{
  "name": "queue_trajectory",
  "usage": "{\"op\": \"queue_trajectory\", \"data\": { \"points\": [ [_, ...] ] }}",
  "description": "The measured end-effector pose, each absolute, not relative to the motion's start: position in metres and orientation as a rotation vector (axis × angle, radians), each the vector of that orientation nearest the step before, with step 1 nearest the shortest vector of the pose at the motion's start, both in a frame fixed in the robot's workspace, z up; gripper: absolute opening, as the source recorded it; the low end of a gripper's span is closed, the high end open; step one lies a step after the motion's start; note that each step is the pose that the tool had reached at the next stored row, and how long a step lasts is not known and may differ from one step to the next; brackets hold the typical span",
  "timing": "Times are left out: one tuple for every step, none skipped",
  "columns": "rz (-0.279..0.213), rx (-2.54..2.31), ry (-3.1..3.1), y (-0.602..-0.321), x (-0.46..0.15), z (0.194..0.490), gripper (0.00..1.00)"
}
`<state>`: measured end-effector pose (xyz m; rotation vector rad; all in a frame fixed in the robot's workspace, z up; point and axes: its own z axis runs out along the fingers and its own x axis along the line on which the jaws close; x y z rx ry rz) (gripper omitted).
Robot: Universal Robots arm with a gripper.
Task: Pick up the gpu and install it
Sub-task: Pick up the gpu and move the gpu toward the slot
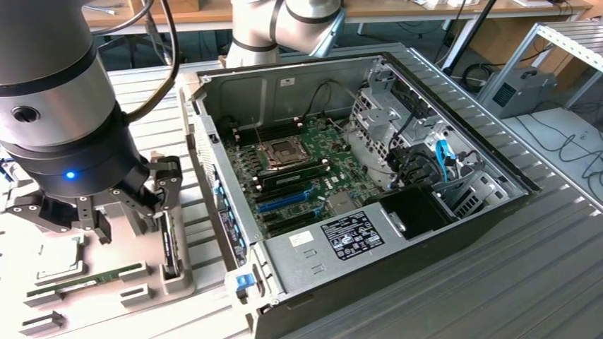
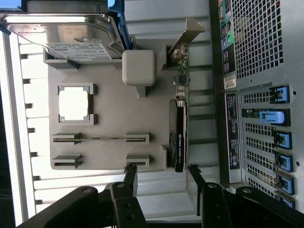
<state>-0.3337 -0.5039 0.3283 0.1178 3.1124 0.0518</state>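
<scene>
Standing gpu (image 2: 177, 135), bracket (image 2: 188, 29) away from tool (image 2: 161, 167)

White lettering on the gpu (image 2: 178, 128) looked like NVIDIA QUADRO; labels on the hard drive (image 2: 71, 33) and power supply (image 1: 351, 236) were unreadable

My exterior camera sits high and close beside the arm (image 1: 56, 106), looking down across the open computer case (image 1: 377, 176). My wrist camera looks straight down past the gripper (image 2: 161, 167) onto the parts tray (image 2: 109, 118). Both catch that tray, the gpu (image 2: 178, 137) standing in it, and the case's slotted rear panel (image 2: 259, 95).
</scene>
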Motion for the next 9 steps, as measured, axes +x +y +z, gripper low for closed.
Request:
{"op": "queue_trajectory", "data": {
  "points": [
    [0.052, 0.118, 3.112, -0.5039, -0.334, 0.328, 0.54],
    [0.052, 0.118, 3.112, -0.5039, -0.3343, 0.3276, 0.54],
    [0.052, 0.118, 3.112, -0.5039, -0.3346, 0.3273, 0.54],
    [0.052, 0.118, 3.112, -0.5039, -0.3348, 0.3271, 0.54],
    [0.052, 0.118, 3.112, -0.5039, -0.3351, 0.3268, 0.54],
    [0.052, 0.118, 3.112, -0.5039, -0.3353, 0.3266, 0.54],
    [0.052, 0.118, 3.112, -0.5039, -0.3356, 0.3263, 0.54],
    [0.052, 0.118, 3.112, -0.5039, -0.3359, 0.3259, 0.54],
    [0.052, 0.118, 3.112, -0.5039, -0.3362, 0.3257, 0.54]
  ]
}}
